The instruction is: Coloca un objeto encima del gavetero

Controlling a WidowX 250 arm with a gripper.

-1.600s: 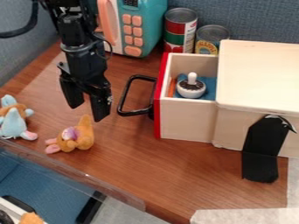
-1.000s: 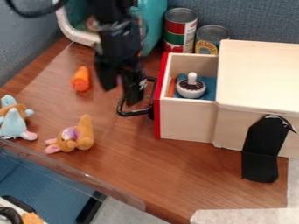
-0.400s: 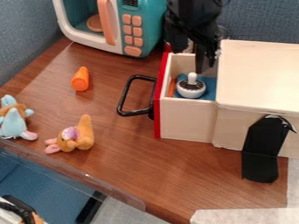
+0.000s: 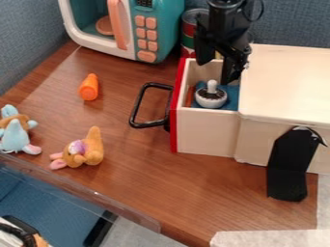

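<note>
The gripper (image 4: 216, 72) hangs over the back part of the pulled-out drawer, its two fingers apart with nothing between them. Below and slightly in front of them, a white knob-topped toy (image 4: 211, 95) with a dark patterned band stands inside the drawer on a blue cloth (image 4: 232, 91). The drawer (image 4: 205, 130) has a red front and a black loop handle (image 4: 137, 107). To its right is the pale wooden top of the drawer box (image 4: 290, 82).
An orange toy (image 4: 89, 88) lies left of the handle. Two plush toys, one brown (image 4: 92, 147) and one light blue (image 4: 14, 135), are at the left. A teal toy microwave (image 4: 161, 29) and a can (image 4: 188, 31) stand behind.
The gripper has moved from the left side of the table, past the handle, to over the drawer, and has come slightly higher. The drawer and toys have stayed put.
</note>
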